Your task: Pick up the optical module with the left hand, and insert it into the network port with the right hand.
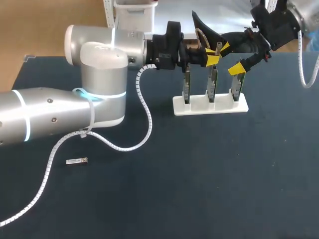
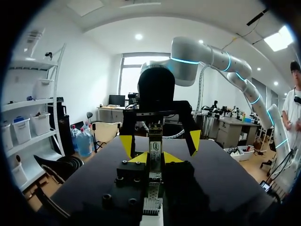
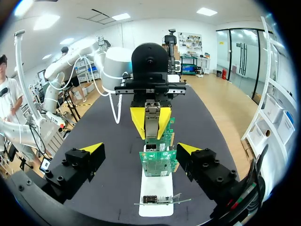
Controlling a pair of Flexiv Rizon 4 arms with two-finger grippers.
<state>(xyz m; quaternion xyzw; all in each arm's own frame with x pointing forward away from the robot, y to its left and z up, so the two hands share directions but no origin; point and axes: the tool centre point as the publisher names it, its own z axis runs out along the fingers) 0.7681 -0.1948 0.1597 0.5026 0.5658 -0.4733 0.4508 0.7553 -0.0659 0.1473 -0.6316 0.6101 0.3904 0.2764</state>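
Observation:
My left gripper (image 2: 155,158) is shut on a silver optical module (image 2: 155,149), which stands upright between its yellow tips. In the head view that gripper (image 1: 213,59) hovers over the middle green circuit board (image 1: 212,85) on the white stand (image 1: 209,106), with the module (image 1: 218,49) at its tips. My right gripper (image 3: 140,149) faces it from the other side, open wide and holding nothing. It sits just above the boards (image 3: 158,162), and the left gripper's module (image 3: 151,120) is straight ahead of it. In the head view the right gripper (image 1: 231,59) is above the stand's right end.
A second small optical module (image 1: 77,161) lies flat on the dark table at the front left. My left arm's white cable (image 1: 142,124) loops down over the table beside the stand. Three boards stand upright in the holder.

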